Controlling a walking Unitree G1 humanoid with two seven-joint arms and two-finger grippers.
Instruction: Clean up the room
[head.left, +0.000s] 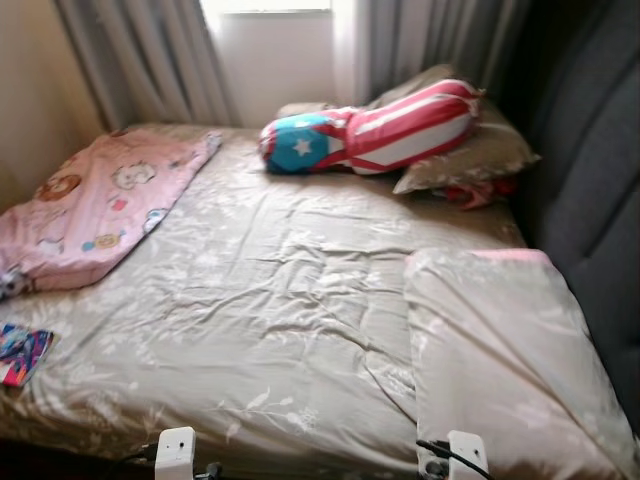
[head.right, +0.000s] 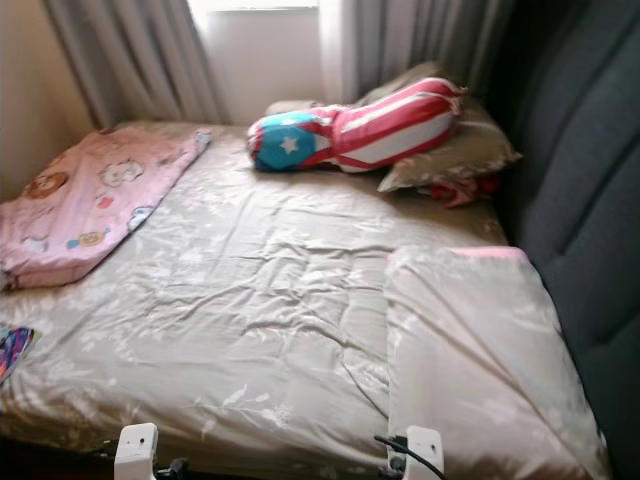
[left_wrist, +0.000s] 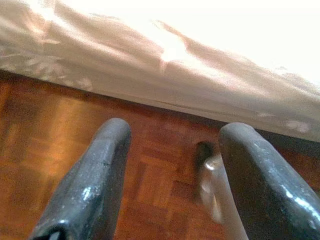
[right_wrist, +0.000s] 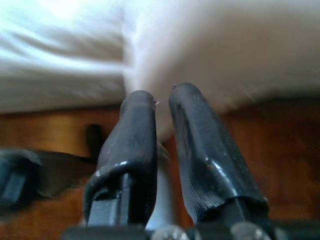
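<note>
At the foot of the bed (head.left: 250, 300), both arms hang low over the wood floor (left_wrist: 45, 145).

The beige floral sheet is wrinkled across the middle. A pink blanket (head.left: 95, 205) lies folded along the bed's left side, reaching up toward the grey curtains (head.left: 140, 55). By the curtains a striped bolster (head.left: 375, 130), red and white with a blue starred end, leans on a beige pillow (head.left: 470, 155). A folded blanket (head.left: 500, 350) in the same beige cloth lies at the near right corner, beside the dark headboard (head.left: 590, 180). A small bright-coloured thing (head.left: 20, 352) sits at the near left edge; I can't make out what it is. The left gripper (left_wrist: 172, 145) has its fingers spread wide, holding nothing, just off the bed's edge. The right gripper (right_wrist: 161, 100) has its fingers nearly pressed together, tips just apart, pointing at the overhanging bedding.
</note>
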